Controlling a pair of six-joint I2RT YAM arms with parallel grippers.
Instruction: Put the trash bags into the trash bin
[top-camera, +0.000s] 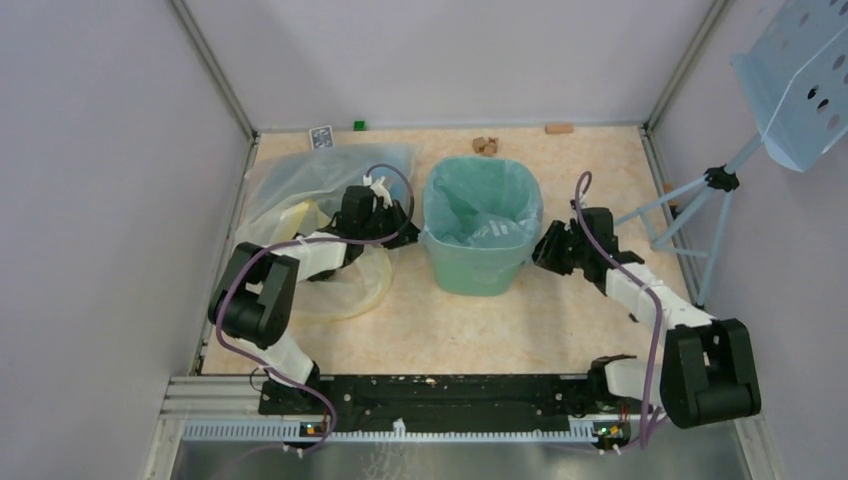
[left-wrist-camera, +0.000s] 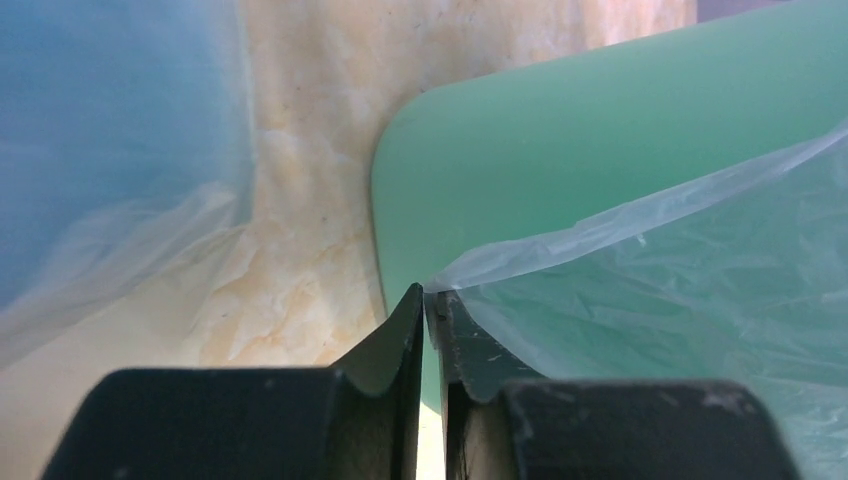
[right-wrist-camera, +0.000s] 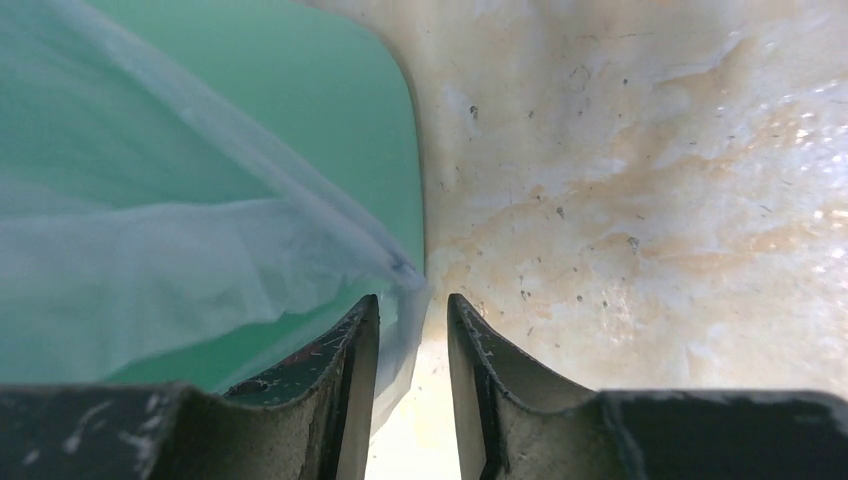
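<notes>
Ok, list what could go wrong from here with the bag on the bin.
1. The right gripper stands open, the edge of the thin, translucent light-blue plastic trash bag loose between its fingers; the film may slide down into the mint-green plastic trash bin.
2. The left gripper pinches only a corner of film; pulling away could drag the bag off the rim or tip the bin.

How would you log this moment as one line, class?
trash bag lines bin, edge over rim | left tool nearly closed at bag edge, grip unclear | right tool open, bag edge between jaws
</notes>
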